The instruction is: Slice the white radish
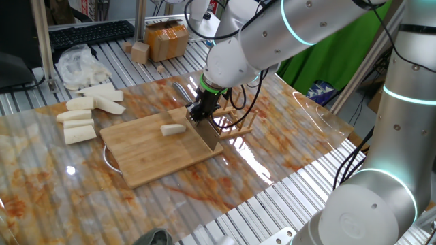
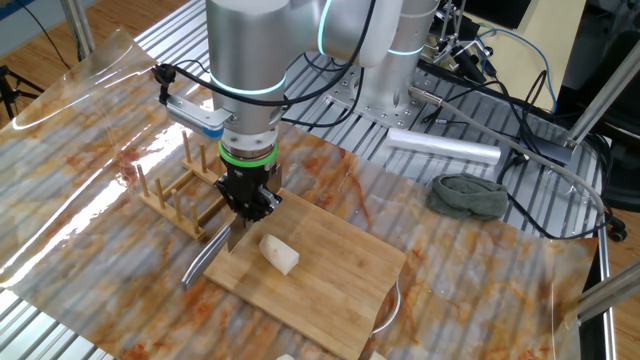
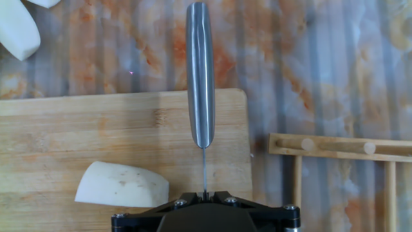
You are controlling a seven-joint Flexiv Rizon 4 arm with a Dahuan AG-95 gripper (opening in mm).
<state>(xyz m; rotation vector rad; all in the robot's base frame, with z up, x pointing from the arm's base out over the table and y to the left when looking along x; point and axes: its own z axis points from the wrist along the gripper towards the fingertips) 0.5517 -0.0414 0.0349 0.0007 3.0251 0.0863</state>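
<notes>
The white radish (image 1: 173,129) (image 2: 279,253) (image 3: 122,185) is a short pale chunk lying on the wooden cutting board (image 1: 157,160) (image 2: 335,280) (image 3: 77,129). My gripper (image 1: 199,112) (image 2: 245,205) (image 3: 205,192) is shut on a knife, clamping its thin blade, which shows edge-on. The steel handle (image 3: 199,77) (image 2: 200,265) sticks out past the board's edge. The knife hangs just beside the radish, over the board's end, and does not touch it.
A wooden rack (image 1: 235,126) (image 2: 180,195) (image 3: 341,147) stands close beside the board. Larger radish sticks (image 1: 85,112) (image 3: 19,29) and a white plastic bag (image 1: 78,64) lie farther off. A grey cloth (image 2: 470,195) and a metal cylinder (image 2: 445,148) sit near the arm's base.
</notes>
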